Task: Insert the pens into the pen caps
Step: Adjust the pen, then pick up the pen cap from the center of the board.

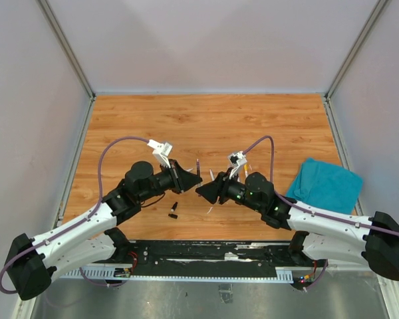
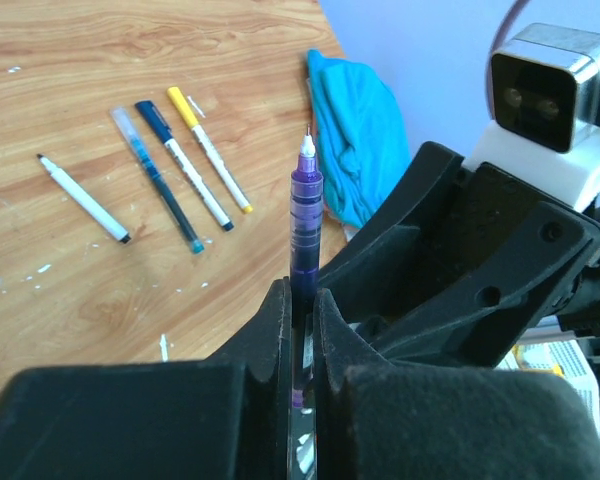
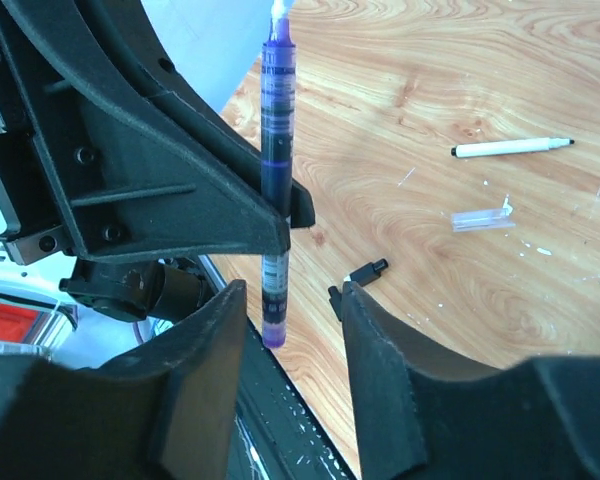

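A crumpled teal cloth (image 1: 324,185) lies on the wooden table (image 1: 206,119).

Purple pen (image 2: 306,210), teal cloth (image 2: 358,135)

The left claw (image 2: 300,305) is clamped on a purple pen (image 2: 306,205), which stands upright with its white tip uppermost. Beyond it on the wooden table (image 2: 70,50) lie four more pens: a white pen (image 2: 83,198) apart at the left, then a teal pen (image 2: 160,187), a blue-capped pen (image 2: 185,165) and a yellow-capped pen (image 2: 210,147) side by side (all roughly parallel). A teal cloth (image 2: 355,130) lies bunched behind, partly hidden by the right arm (image 2: 480,250).
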`<state>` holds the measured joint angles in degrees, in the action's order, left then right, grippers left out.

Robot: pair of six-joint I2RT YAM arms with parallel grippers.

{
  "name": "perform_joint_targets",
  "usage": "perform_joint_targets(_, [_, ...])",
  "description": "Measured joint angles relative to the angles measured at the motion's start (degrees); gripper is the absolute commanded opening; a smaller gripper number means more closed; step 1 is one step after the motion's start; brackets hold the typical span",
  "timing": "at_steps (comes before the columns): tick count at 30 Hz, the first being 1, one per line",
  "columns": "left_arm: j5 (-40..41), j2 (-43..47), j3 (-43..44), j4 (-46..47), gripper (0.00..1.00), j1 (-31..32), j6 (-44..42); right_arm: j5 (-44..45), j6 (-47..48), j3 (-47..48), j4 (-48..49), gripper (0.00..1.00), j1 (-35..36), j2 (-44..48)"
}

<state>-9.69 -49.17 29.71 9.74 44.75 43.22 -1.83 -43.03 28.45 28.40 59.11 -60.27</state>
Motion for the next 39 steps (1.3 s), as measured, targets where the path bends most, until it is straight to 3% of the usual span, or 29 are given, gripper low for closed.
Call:
perform_joint_targets(9, [3.8, -0.7, 7.0, -9.1, 0.00, 0.0, -6.0, 4.8, 4.7, 0.0, -9.9, 0.58, 0.0, 6.8])
perform_joint_targets(22, [12.6, -0.9, 15.2, -27.3, 0.00, 0.0, -17.8, 18.6, 10.9, 5.2, -40.4, 0.58, -0.8, 12.3])
perform_joint_targets(30, [15.2, 1.1, 15.4, -33.5, 0.00, 0.0, -21.8, 16.1, 15.1, 12.3, -49.4, 0.59, -7.1, 7.4])
perform_joint_targets(39, [16.7, 3.7, 14.9, -34.1, 0.00, 0.0, -23.7, 7.3, 19.3, 18.8, -53.6, 0.54, -16.8, -4.4])
